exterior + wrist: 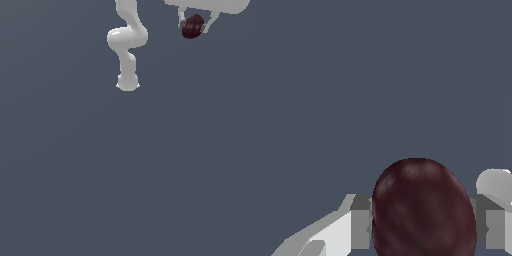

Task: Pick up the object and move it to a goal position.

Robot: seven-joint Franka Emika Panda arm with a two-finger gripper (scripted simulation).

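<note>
The object [192,26] is a small dark maroon, egg-shaped lump with faint ridges. It hangs at the top of the exterior view, toward that view's right, held between the two white fingers of my gripper [193,28]. In the wrist view the object [423,210] fills the space between the grey finger pads [360,227], and my gripper [423,227] is shut on it. The hand above the fingers is cut off by the frame's top edge.
The white arm's base [127,82] stands on the dark grey floor [125,175] at the upper middle of the exterior view, with its links [127,37] bending up out of frame. Nothing else shows on the floor.
</note>
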